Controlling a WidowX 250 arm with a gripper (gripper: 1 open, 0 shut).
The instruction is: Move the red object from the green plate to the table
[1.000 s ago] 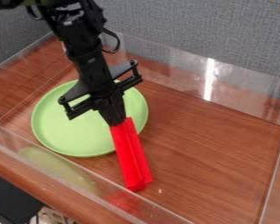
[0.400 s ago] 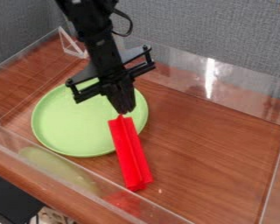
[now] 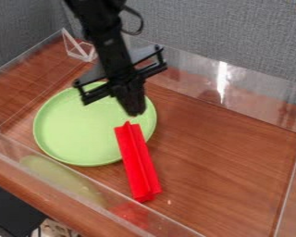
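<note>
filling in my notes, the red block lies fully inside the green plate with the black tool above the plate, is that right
Not quite: in the camera view, the red block extends past the plate's rim onto the table. The tool is above the plate.

Clear acrylic walls (image 3: 243,81) edge the scene, with a speckled grey partition (image 3: 225,37) standing behind them.
</note>
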